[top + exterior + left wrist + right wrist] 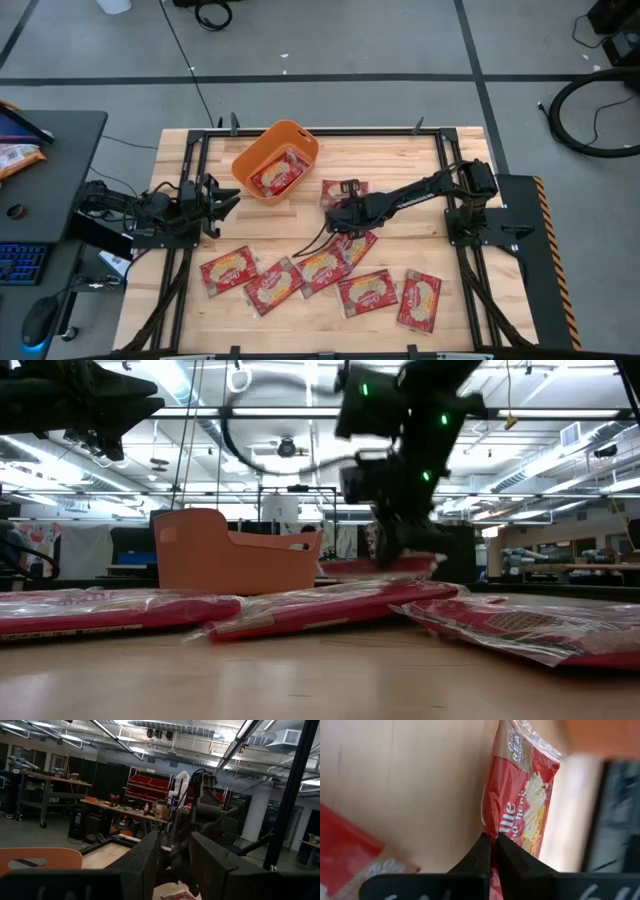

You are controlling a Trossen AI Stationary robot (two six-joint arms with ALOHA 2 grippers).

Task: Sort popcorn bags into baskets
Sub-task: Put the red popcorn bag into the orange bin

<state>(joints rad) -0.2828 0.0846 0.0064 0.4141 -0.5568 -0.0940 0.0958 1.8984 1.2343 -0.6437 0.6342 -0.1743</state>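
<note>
Several red popcorn bags lie flat on the near half of the table, among them one (pixel 228 270) and another (pixel 367 293). One more bag (pixel 275 172) lies inside the orange basket (pixel 300 140) at the far middle. My right gripper (pixel 342 203) reaches in from the right to the table's middle, near the basket, and is shut on a popcorn bag (pixel 333 191). My left gripper (pixel 225 198) hangs open above the table's left side, left of the basket, and touches nothing. My right gripper pinches the popcorn bag by an edge (pixel 496 827) between its two shut fingers (pixel 481 854), which come down from above. The bag stretches out ahead of the fingertips. In the low view it sits about level (pixel 375 567) under the gripper. Whether it is clear of the table, I cannot tell.
A black frame runs around the wooden table (pixel 400 150). The bags (pixel 322 268) overlap in a row along the near side, and one (pixel 355 245) lies just near of my right gripper. A dark desk with a keyboard (pixel 20 262) stands left of the table.
</note>
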